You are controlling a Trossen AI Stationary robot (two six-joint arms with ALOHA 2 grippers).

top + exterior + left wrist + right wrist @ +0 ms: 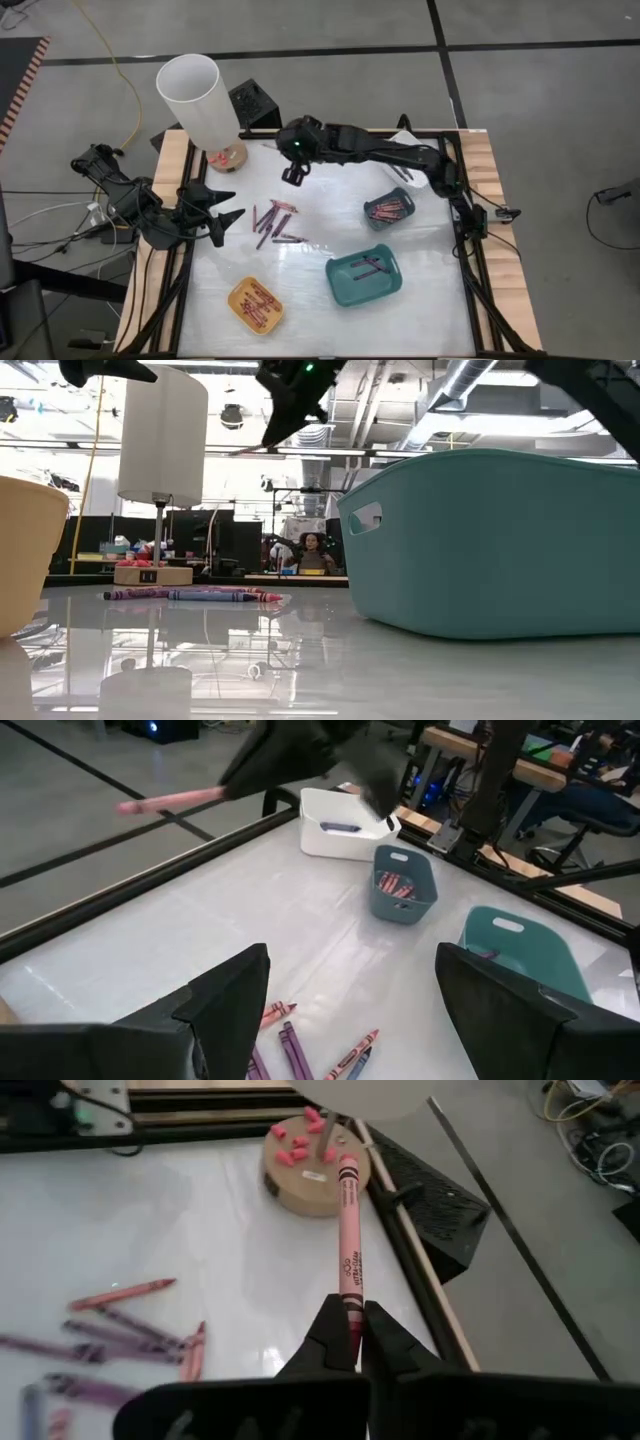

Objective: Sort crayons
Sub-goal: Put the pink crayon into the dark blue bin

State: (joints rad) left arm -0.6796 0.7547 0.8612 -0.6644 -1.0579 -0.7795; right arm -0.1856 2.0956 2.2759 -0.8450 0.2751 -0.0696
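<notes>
Holding: I see the right end effector (352,1342) clamped shut on the tip end of a pink crayon (349,1245), up off the bench (330,320).
Axis: its long axis runs straight out past the fingertips, near level, far end toward the lamp base (308,1175).
Right arm: stretched across the far side, wrist beyond the loose crayons (272,222).
Left end effector (228,205): fingers spread wide, holding nothing, beside that pile.
</notes>
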